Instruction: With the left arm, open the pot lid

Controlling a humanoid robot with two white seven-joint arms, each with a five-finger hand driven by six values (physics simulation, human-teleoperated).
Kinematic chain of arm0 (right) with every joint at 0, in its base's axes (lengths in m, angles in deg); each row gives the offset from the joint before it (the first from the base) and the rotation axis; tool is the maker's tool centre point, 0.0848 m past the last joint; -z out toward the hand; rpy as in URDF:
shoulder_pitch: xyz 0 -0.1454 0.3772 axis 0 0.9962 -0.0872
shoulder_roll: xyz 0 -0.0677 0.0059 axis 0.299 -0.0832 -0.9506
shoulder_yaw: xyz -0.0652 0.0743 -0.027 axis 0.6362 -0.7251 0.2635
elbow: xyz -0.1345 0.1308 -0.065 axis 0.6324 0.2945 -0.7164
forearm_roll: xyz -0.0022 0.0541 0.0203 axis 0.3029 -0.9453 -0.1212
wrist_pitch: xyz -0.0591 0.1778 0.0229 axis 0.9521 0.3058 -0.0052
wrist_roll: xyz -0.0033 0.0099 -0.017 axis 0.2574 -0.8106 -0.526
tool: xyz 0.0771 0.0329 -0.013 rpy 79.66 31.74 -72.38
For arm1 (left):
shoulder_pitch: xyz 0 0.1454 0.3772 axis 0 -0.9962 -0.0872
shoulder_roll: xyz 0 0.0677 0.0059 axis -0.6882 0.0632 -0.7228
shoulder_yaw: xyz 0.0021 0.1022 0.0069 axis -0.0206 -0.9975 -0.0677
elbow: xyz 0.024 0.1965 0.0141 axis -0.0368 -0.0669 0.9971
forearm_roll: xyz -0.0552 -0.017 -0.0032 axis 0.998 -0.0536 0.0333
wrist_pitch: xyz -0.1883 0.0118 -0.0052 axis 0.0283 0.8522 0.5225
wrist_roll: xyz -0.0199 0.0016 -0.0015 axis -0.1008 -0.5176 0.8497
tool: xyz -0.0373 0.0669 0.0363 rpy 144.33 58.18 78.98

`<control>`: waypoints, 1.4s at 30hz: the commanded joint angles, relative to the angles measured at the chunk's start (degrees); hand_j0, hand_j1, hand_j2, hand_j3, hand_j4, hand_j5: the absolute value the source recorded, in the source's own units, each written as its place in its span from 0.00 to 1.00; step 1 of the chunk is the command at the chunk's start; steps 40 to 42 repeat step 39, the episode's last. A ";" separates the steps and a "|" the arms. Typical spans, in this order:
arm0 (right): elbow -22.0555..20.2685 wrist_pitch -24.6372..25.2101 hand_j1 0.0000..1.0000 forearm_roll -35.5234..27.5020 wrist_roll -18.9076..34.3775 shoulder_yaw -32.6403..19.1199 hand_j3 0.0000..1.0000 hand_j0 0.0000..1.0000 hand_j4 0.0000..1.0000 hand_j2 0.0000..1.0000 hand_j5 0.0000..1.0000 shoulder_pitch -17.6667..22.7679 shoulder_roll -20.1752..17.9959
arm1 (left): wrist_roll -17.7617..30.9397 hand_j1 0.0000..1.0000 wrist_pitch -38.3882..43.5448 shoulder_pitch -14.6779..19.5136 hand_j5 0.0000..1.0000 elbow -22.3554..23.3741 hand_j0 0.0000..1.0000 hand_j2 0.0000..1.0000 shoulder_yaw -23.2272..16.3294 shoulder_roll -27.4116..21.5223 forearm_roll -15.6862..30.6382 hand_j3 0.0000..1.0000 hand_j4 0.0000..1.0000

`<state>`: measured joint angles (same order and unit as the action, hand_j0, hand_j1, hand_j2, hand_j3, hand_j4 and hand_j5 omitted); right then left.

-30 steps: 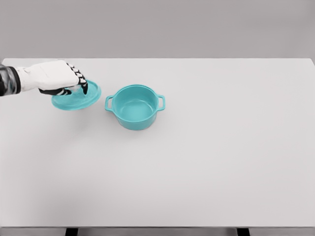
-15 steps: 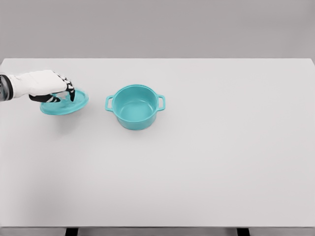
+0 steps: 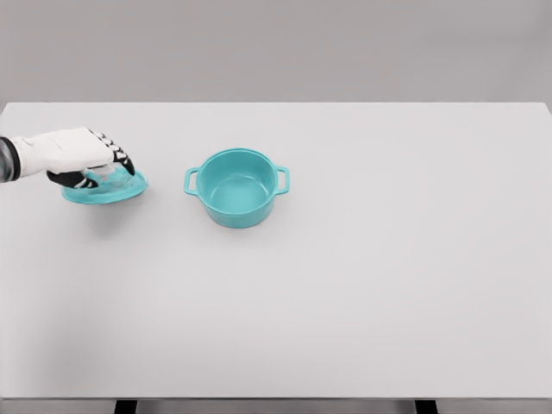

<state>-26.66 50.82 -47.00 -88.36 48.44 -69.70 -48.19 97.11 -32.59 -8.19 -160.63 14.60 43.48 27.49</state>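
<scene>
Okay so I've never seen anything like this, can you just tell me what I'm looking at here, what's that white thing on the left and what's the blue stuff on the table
This is a computer simulation, not a real photograph. The picture is taken from a camera on a humanoid robot's head, looking down at a white table.

The white thing coming in from the left is the robot's left hand, which has five fingers like a person's. Its other arm is out of the picture.

The blue-green things are a cooking pot with two small side handles, and its lid. The pot stands open and looks empty, near the middle of the table. The lid is off to the pot's left, low at the table, with the hand's fingers opening over its top and letting go of it. Whether the lid already rests on the table I cannot tell.
</scene>
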 commanded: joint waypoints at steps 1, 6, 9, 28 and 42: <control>-0.01 -0.01 1.00 -0.04 0.00 -0.01 1.00 1.00 1.00 1.00 1.00 0.00 0.00 | -0.02 1.00 0.15 0.00 1.00 0.41 1.00 1.00 0.17 -0.02 0.13 1.00 1.00; -0.01 -0.01 1.00 -0.04 0.00 -0.01 1.00 1.00 1.00 1.00 1.00 0.00 0.00 | -0.02 1.00 0.15 0.00 1.00 0.76 1.00 1.00 0.52 0.60 0.13 1.00 1.00; -0.01 -0.01 1.00 -0.04 0.00 -0.01 1.00 1.00 1.00 1.00 1.00 0.00 0.00 | -0.02 1.00 0.15 0.00 1.00 0.67 1.00 1.00 2.63 0.69 0.22 1.00 1.00; -0.01 -0.01 1.00 -0.04 0.00 -0.01 1.00 1.00 1.00 1.00 1.00 0.00 0.00 | -0.02 1.00 0.15 -3.78 1.00 -3.19 1.00 1.00 16.42 -2.83 5.93 1.00 1.00; -0.01 -0.01 1.00 -0.04 0.00 -0.01 1.00 1.00 1.00 1.00 1.00 0.00 0.00 | -0.02 1.00 0.15 -7.56 1.00 -4.87 1.00 1.00 18.98 -2.30 11.38 1.00 1.00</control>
